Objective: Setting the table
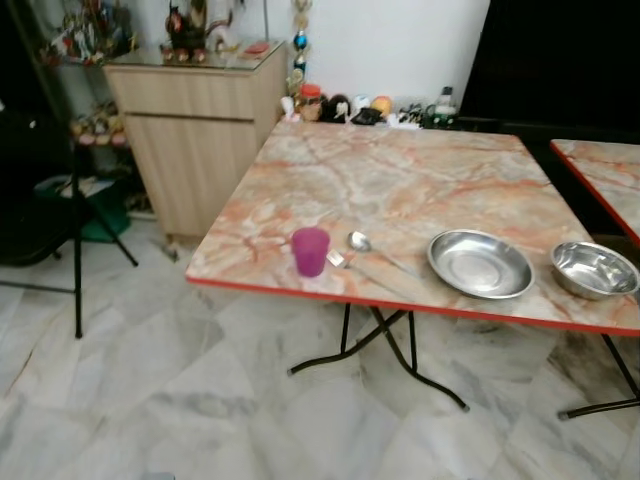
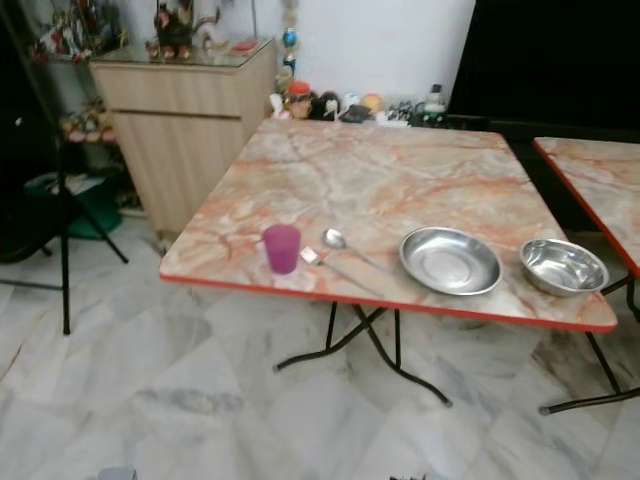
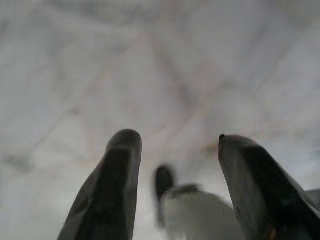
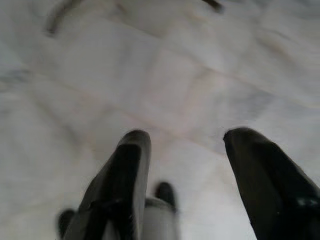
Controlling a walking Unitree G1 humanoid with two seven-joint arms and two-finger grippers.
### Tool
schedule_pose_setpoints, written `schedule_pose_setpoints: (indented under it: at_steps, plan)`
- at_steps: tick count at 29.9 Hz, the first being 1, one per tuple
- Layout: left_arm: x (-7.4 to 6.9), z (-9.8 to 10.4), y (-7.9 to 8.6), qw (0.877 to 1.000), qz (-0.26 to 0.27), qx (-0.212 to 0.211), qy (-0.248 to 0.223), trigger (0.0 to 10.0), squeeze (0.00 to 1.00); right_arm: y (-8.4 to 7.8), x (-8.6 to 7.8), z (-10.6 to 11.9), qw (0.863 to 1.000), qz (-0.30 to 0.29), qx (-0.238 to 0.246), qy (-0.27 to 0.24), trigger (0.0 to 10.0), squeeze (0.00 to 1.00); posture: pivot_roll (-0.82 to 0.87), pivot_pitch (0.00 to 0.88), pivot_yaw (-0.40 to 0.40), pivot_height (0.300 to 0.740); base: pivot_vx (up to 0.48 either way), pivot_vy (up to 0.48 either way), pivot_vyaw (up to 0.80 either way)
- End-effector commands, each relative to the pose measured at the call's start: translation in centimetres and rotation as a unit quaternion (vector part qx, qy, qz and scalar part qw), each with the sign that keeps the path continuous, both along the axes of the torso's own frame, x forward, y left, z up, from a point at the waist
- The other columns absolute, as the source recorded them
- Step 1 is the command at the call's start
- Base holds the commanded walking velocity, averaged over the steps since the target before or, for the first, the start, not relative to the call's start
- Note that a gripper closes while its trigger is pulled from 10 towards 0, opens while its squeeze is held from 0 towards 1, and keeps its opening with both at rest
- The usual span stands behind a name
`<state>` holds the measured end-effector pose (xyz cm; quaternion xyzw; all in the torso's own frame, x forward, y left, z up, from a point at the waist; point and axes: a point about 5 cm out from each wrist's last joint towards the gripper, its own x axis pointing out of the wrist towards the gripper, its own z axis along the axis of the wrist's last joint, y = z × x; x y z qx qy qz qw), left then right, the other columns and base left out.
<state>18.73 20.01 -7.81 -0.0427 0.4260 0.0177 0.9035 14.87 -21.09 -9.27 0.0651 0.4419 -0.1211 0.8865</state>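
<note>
Progress: looks early, nothing carried, pieces set loosely | left end effector point(image 3: 172, 150) spread, empty, over floor point(image 3: 150, 65); right end effector point(image 4: 185, 145) the same | bench point(image 1: 400, 170) lower centre: purple cup point(image 1: 310, 250), spoon point(image 1: 362, 243), plate point(image 1: 480, 263), bowl point(image 1: 594, 269) lower right | plate and bowl look empty; cup contents unclear

a: any writing, labels or numbers to read here?
b: none. the cup point(image 1: 310, 250), the two steel bowls and the table point(image 1: 400, 180) bear no print, and the small things at twelve o'clock are too blurred to read.
</note>
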Motion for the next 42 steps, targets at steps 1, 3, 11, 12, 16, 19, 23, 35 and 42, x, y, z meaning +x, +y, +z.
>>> schedule_pose_setpoints:
  at_steps: [1,3,11,12,16,19,23,35,42]
  plan:
    - [-0.7,-0.1,1.5,1.0,0.018,0.012,0.01,10.0,0.0,0.9,1.0,0.3,1.0,0.01,0.008,-0.014,10.0,0.0,0.03,0.008,-0.025,0.74,0.277,0.0,0.0]
    - [-0.6,-0.1,1.5,1.0,0.017,0.012,0.009,10.0,0.0,0.9,1.1,0.3,1.0,0.01,0.008,-0.015,10.0,0.0,0.03,0.008,-0.025,0.74,0.274,0.0,0.0]
    - [-0.4,0.0,1.4,1.0,0.016,0.011,0.008,10.0,0.0,1.0,1.3,0.4,1.0,0.013,0.01,-0.018,10.0,0.0,0.03,0.007,-0.026,0.74,0.275,0.0,0.0]
    - [-0.4,0.0,1.4,1.0,0.016,0.011,0.008,10.0,0.0,1.0,1.3,0.4,1.0,0.013,0.01,-0.018,10.0,0.0,0.03,0.007,-0.026,0.74,0.274,0.0,0.0]
    - [-0.4,0.0,1.4,1.0,0.016,0.01,0.008,10.0,0.0,1.0,1.3,0.4,1.0,0.015,0.01,-0.018,10.0,0.0,0.03,0.007,-0.027,0.74,0.274,0.0,0.0]
    - [-0.5,0.0,1.4,1.0,0.014,0.014,0.007,10.0,0.0,1.1,1.5,0.5,1.0,0.013,0.011,-0.024,10.0,0.0,0.03,0.007,-0.025,0.74,0.089,0.0,0.0]
    - [-0.4,0.0,1.1,1.0,0.006,0.01,0.006,10.0,0.0,1.2,2.1,0.8,0.999,0.014,0.016,-0.045,10.0,0.0,0.03,0.008,-0.026,0.74,0.0,0.0,0.0]
    - [-0.6,-0.3,0.4,1.0,-0.001,-0.001,0.01,10.0,0.0,1.9,4.7,2.4,0.991,0.039,0.012,-0.127,10.0,0.0,0.02,0.013,-0.042,0.74,0.0,0.0,0.0]
    - [-1.0,-0.4,0.3,1.0,-0.006,0.0,0.016,10.0,0.0,1.4,5.5,4.3,0.972,0.024,-0.003,-0.236,10.0,0.0,0.0,0.023,-0.048,0.74,0.0,0.0,0.0]
